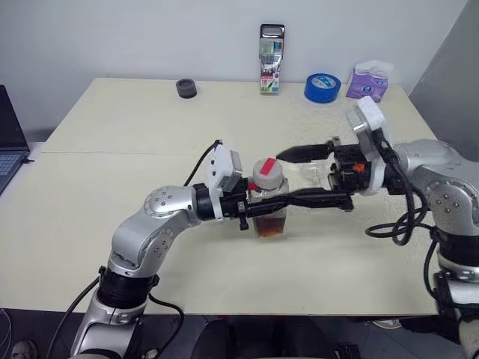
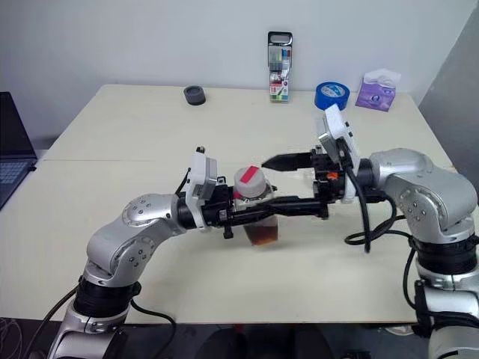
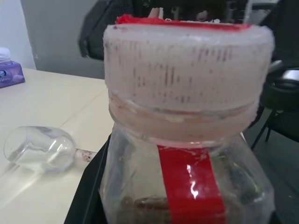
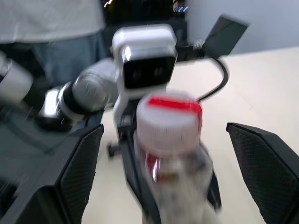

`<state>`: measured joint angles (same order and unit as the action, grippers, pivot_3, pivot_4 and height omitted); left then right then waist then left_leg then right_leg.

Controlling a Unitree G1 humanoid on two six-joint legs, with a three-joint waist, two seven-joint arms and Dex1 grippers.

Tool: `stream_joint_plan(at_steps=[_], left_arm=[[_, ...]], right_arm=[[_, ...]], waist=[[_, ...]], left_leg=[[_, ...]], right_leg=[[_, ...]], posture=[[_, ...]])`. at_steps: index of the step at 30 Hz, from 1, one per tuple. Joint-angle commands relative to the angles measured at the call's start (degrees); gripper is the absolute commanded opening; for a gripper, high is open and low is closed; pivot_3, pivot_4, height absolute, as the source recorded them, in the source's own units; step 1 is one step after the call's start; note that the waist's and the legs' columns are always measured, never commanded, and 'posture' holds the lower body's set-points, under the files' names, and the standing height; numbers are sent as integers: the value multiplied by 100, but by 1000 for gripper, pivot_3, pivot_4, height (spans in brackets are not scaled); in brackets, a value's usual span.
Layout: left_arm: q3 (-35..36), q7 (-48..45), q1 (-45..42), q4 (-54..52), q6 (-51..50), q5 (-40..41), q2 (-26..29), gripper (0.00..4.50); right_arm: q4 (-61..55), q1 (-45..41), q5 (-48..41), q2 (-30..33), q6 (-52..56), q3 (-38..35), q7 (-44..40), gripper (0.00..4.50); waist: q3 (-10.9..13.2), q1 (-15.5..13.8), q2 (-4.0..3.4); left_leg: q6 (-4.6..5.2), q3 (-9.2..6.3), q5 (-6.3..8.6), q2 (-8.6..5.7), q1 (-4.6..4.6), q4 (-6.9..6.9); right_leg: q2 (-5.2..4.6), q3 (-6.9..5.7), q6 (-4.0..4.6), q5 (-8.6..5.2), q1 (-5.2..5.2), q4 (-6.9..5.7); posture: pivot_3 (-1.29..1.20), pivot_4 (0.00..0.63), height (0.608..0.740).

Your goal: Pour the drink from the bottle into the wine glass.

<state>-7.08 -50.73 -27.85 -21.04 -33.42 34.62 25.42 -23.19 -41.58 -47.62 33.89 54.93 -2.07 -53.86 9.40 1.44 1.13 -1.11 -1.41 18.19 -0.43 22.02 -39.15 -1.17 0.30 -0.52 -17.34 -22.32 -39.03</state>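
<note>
Cream table against a pale wall, with odds and ends along the far edge.

The table (image 1: pixel 112 224) has a seam running across its top and meets a plain light wall (image 1: pixel 150 37). Along the far edge sit a small dark round pot (image 1: pixel 186 88), an upright pack of pens (image 1: pixel 271 58), a blue roll of tape (image 1: pixel 322 87) and a purple tissue pack (image 1: pixel 367 81). A laptop (image 1: pixel 10 142) lies at the left edge. A grey panel (image 1: pixel 449 75), perhaps a partition, rises on the right.
</note>
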Motion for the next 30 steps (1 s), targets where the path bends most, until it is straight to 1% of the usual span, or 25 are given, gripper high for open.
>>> stream_joint_plan(at_steps=[1,5,11,16,23,30], left_arm=[[41,-36,-170,-11,201,-34,-47,1804],[24,-66,-237,56,218,-44,-78,1804],[14,-97,-307,106,211,-58,-99,1804],[16,-102,-308,111,211,-59,-97,1804],[37,-93,-278,104,215,-72,-75,1804],[48,-95,-268,120,232,-74,-71,1804]], right_arm=[[-466,62,-337,-292,210,-341,938,4486],[-777,197,-482,-687,279,-286,1693,4486],[-822,250,-482,-926,206,-209,2198,4486],[-734,346,-322,-809,72,-159,2167,4486],[-510,440,-163,-466,-120,-213,1976,4486],[-454,464,-250,-259,-158,-286,1877,4486]], waist=[[0,-2,0],[0,3,0],[0,8,0],[0,9,0],[0,9,0],[0,9,0]], left_leg=[[0,1,0,0,0,0],[0,1,0,0,0,1],[0,2,0,-1,-1,1],[0,2,0,-1,0,1],[1,2,0,-1,0,1],[1,2,0,-1,0,2]], right_leg=[[0,1,0,0,0,1],[0,0,0,0,0,1],[1,1,0,0,-1,0],[1,1,0,0,-1,1],[3,1,0,0,-1,0],[2,2,0,0,0,1]], posture=[[0,150,740],[0,150,740],[0,150,740],[0,150,740],[0,150,740],[0,150,740]])
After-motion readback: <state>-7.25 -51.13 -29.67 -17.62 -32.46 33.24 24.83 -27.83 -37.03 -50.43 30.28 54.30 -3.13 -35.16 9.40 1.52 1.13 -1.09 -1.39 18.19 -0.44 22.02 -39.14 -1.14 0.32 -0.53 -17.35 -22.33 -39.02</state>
